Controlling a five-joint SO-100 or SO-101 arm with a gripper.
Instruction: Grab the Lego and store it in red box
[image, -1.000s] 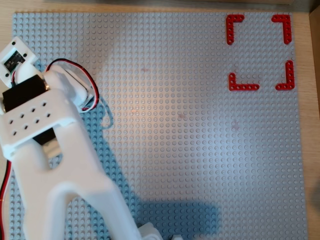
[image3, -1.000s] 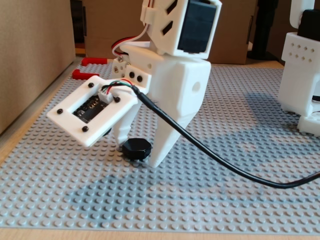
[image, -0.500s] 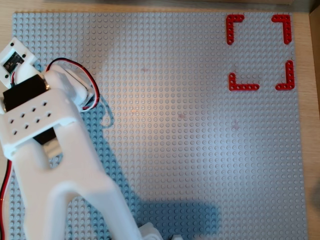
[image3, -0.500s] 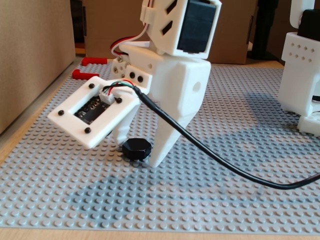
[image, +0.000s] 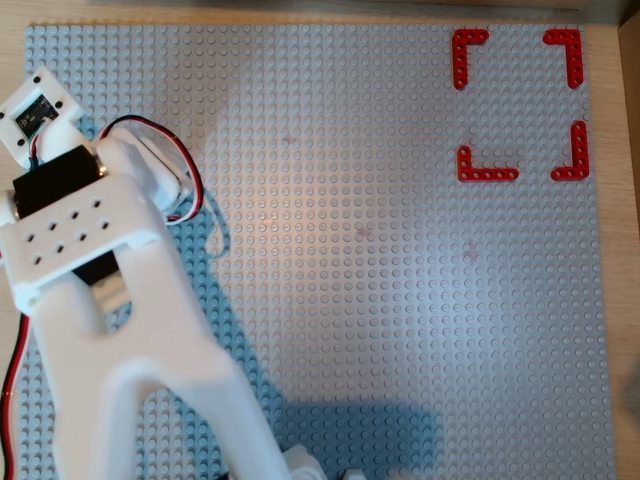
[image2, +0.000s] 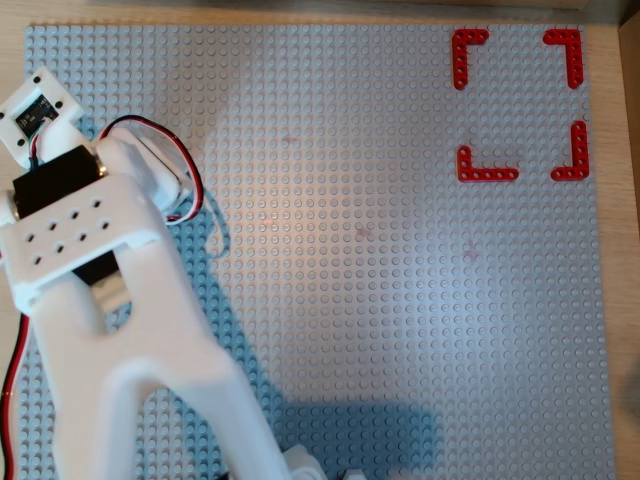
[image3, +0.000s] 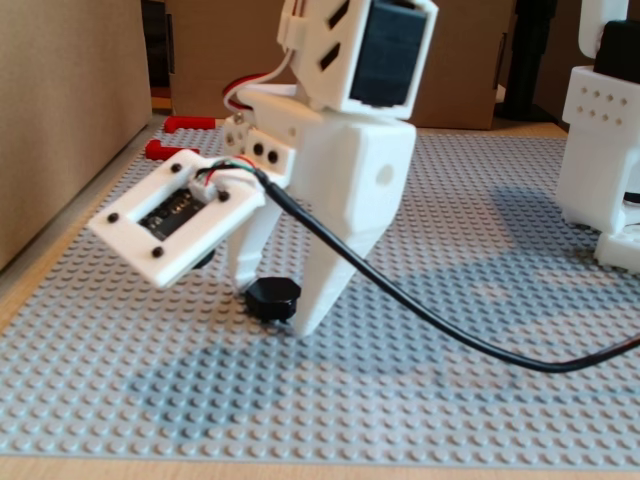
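While low at centre frame in the fixed view, pincer (image3: 272, 297) clamped on the Lego (image3: 272, 297), red box (image: 519, 104) upper right overhead.

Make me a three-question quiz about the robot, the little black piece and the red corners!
1. Where is the small black hexagonal Lego?
A. between the white gripper fingers
B. inside the red corners
C. off the mat

2. How many red L-shaped corner beams form the red box in both overhead views?
A. two
B. four
C. six

3. What lies inside the red box?
A. the Lego
B. a cable
C. only bare grey studded baseplate

Answers: 1 A, fingers flank it in the fixed view; 2 B, four corners show; 3 C, only studs show there.
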